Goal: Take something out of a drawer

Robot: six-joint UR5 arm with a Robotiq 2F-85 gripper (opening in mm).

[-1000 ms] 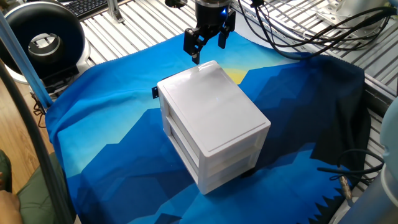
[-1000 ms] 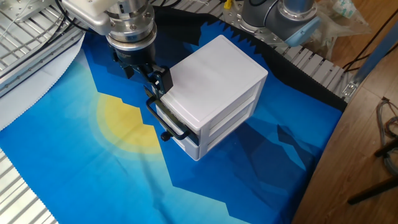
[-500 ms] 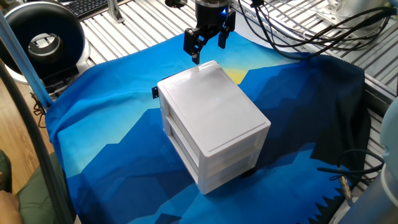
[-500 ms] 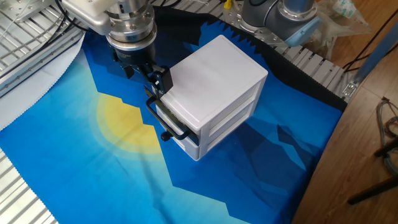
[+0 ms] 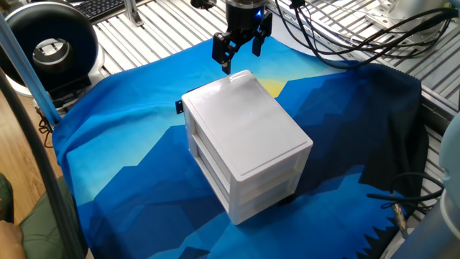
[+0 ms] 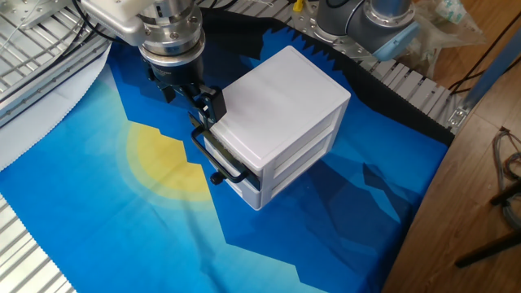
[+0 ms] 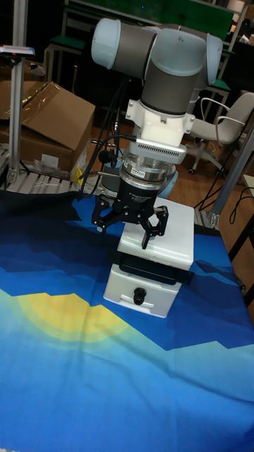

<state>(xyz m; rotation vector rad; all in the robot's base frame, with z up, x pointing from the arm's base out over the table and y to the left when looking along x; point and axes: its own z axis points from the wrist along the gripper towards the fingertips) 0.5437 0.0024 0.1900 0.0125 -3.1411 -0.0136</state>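
The white drawer unit stands on the blue cloth, its front facing away in one fixed view. The drawer, the upper one, shows as a dark band with a black handle and looks pushed in or nearly so. My gripper hangs open just above the unit's front top edge, over that handle, fingers spread with nothing between them. From the other fixed views the gripper is likewise at the front edge. The something is hidden; no cube shows in any view.
The lower drawer has a small black knob. Blue and yellow cloth covers the slatted metal table. A black round device sits at one corner, cables trail behind, and a cardboard box stands beyond.
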